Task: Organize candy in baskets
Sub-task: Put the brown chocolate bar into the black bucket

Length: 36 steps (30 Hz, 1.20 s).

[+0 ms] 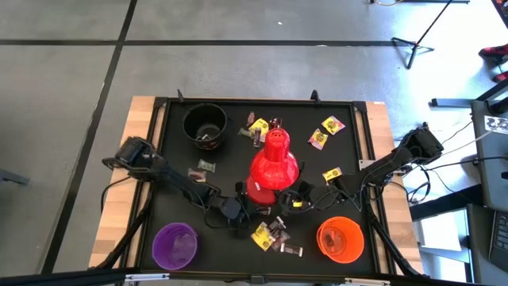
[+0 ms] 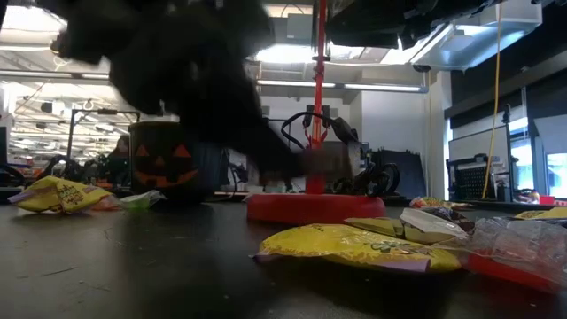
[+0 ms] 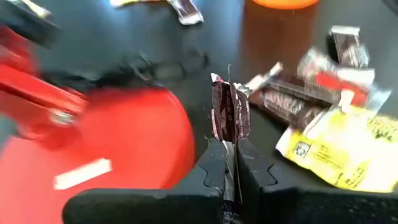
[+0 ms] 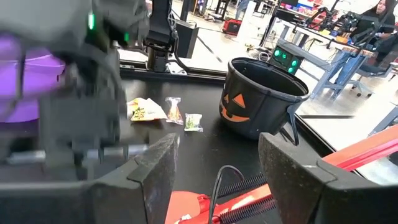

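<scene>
The black round plastic bucket (image 1: 205, 125) holds a few sweets; the purple bucket (image 1: 175, 245) and orange bucket (image 1: 340, 239) look nearly empty. The left hand (image 3: 229, 163) is clamped on a dark brown wrapped sweet (image 3: 228, 112) beside the red desk lamp (image 1: 274, 167). The right hand (image 4: 214, 165) gapes wide, holding nothing. Other candy lies scattered on the bench (image 1: 357, 151).

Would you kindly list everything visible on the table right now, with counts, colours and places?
Black bucket: one, far left of mat.
Purple bucket: one, near left corner.
Orange bucket: one, near right corner.
Desk lamp: one, red, centre.
Yellow candy: several, scattered far side, right of the lamp and near edge.
Dark candy: several, left of the lamp and near edge.
Dark wrapped candy: one, pinched in left tool.
Left tool: shut, beside lamp base.
Right tool: open, right of the lamp.
</scene>
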### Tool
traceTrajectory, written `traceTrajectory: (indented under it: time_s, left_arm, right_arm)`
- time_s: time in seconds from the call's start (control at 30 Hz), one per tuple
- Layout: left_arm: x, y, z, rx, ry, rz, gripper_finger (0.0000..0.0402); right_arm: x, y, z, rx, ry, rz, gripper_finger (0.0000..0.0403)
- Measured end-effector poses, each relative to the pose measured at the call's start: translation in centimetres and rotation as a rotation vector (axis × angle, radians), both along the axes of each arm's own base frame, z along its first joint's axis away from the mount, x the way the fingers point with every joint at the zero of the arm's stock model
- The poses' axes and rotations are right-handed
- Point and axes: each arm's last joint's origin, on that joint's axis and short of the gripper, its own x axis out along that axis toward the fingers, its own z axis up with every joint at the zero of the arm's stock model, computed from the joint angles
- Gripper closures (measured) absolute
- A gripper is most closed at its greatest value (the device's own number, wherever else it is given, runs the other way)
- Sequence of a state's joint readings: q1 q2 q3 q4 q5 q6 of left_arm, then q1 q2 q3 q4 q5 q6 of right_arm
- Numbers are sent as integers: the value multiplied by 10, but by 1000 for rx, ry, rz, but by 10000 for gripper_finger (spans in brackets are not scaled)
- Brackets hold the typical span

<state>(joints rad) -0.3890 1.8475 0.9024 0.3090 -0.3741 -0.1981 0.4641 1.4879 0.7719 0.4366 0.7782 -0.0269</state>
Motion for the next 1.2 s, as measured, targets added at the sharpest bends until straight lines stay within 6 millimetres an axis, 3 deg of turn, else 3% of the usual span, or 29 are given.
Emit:
traceTrajectory:
  time_s: [0.33, 0.63, 0.93, 1.2]
  left_arm:
    - [-53, 33, 81, 275, 49, 250, 401]
    - [-113, 98, 139, 392, 83, 541, 401]
    - [-151, 169, 151, 253, 208, 779, 398]
    - [-159, 203, 146, 116, 241, 943, 316]
  right_arm:
    - [0, 0, 0, 0, 1, 0, 178]
    - [0, 0, -1, -4, 9, 0, 178]
    - [0, 0, -1, -6, 13, 0, 178]
    - [-1, 0, -2, -11, 21, 1, 178]
